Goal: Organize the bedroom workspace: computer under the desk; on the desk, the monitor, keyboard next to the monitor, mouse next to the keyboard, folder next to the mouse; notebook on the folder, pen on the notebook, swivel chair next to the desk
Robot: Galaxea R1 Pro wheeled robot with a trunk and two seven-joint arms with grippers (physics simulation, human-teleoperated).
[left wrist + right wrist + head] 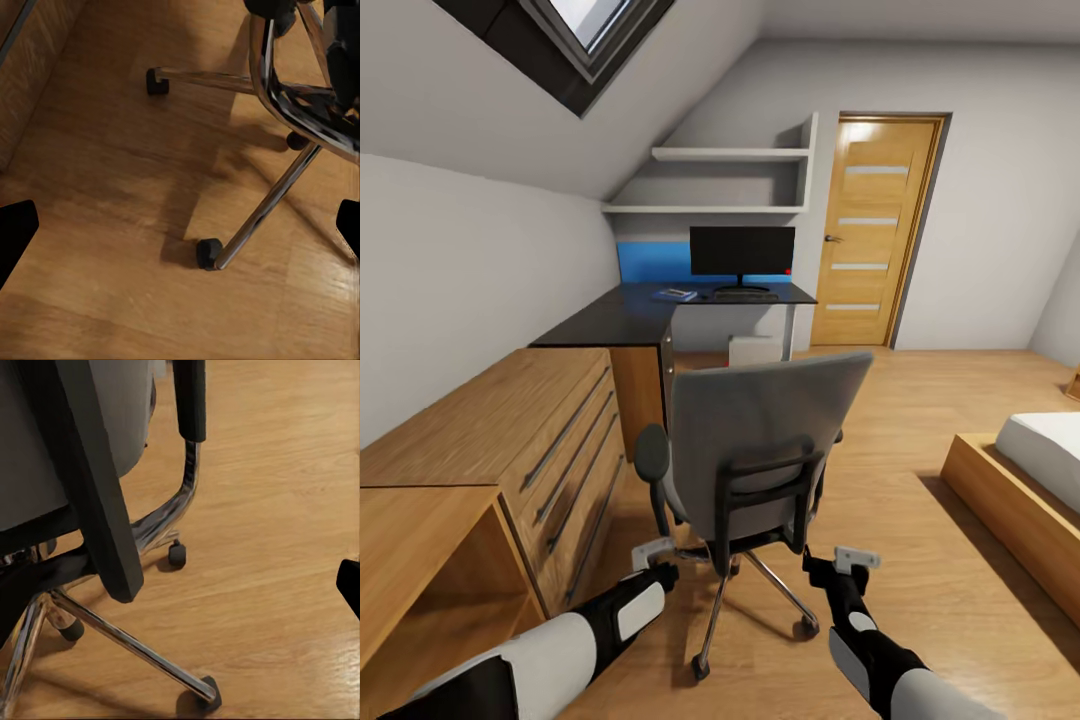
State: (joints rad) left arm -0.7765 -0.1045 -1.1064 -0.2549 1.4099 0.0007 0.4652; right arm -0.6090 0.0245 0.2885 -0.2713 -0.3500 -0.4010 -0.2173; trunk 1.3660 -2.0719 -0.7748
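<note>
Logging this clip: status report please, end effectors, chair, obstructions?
Left end effector and right end effector open, empty, low behind swivel chair. Chair short of desk, back toward robot. Wood drawer chest close on left.

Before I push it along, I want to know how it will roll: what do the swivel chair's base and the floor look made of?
The grey swivel chair's star base looks like polished chrome metal: its legs mirror the surroundings brightly. Its small black castors look like matte plastic or rubber, hard to tell which. The light floor looks like smooth wood planks with visible grain and a soft sheen.
</note>
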